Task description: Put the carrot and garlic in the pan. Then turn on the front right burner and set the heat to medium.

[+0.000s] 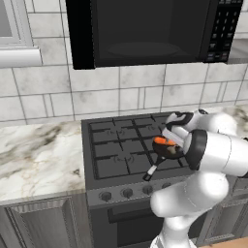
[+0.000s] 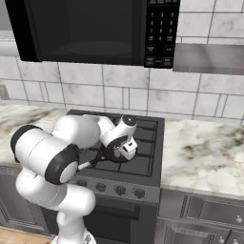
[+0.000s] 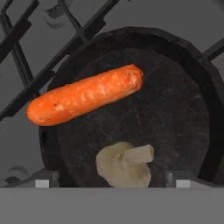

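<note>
The black pan (image 3: 175,113) sits on the stove grate, and its handle (image 1: 151,172) points toward the stove's front. Inside it the orange carrot (image 3: 85,95) lies slantwise, one end resting over the rim. The pale garlic (image 3: 124,164) rests on the pan floor beside the carrot, not touching it. My gripper (image 3: 113,181) hovers just above the pan, open, with its fingertips (image 3: 41,180) standing wide on either side of the garlic and holding nothing. From the left base the carrot (image 1: 164,142) shows in the pan (image 1: 167,150) under my hand. The burner below the pan is hidden.
A row of knobs (image 1: 127,193) runs along the stove's front panel, also seen from the right (image 2: 119,189). Black grate bars (image 1: 118,145) cover the cooktop. A dark microwave (image 1: 145,31) hangs above. Marble counters flank the stove (image 1: 38,155) (image 2: 205,147).
</note>
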Robot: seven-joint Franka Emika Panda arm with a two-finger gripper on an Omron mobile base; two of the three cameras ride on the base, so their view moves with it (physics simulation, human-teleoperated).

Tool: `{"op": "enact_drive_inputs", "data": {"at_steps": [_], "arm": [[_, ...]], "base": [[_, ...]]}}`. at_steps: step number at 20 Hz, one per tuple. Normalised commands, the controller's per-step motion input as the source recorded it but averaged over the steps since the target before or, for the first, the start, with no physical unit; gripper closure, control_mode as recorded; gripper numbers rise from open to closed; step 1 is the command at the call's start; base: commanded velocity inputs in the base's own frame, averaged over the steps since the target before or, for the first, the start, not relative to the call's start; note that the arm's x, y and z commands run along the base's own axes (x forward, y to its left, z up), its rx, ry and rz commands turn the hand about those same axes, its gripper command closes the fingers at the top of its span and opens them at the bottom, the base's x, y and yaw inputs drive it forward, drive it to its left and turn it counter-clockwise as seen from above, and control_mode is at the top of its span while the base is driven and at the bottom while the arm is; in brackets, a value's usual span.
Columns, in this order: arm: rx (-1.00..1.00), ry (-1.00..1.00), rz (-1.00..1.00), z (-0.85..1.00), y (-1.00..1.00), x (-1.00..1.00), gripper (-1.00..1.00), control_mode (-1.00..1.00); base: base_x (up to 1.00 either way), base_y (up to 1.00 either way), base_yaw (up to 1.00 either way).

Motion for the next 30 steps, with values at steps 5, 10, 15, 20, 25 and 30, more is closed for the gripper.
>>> {"op": "enact_drive_inputs", "data": {"at_steps": [5, 10, 15, 20, 25, 30], "arm": [[0.0, -0.15, 0.02, 0.5, 0.0, -0.29, -1.0, -1.0], [0.0, -0.1, 0.02, 0.6, -0.01, -0.35, -1.0, -1.0], [0.0, -0.07, 0.0, 0.47, -0.09, -0.47, -1.0, -1.0], [0.0, 0.0, 0.0, 0.2, -0.31, -0.41, -1.0, -1.0], [0.0, -0.03, 0.0, 0.03, -0.4, -0.42, -1.0, -1.0], [0.0, -0.18, 0.0, 0.0, -0.37, -0.5, -1.0, -1.0]], "base": [[0.0, 0.0, 0.0], [0.0, 0.0, 0.0], [0.0, 0.0, 0.0], [0.0, 0.0, 0.0], [0.0, 0.0, 0.0], [0.0, 0.0, 0.0]]}}
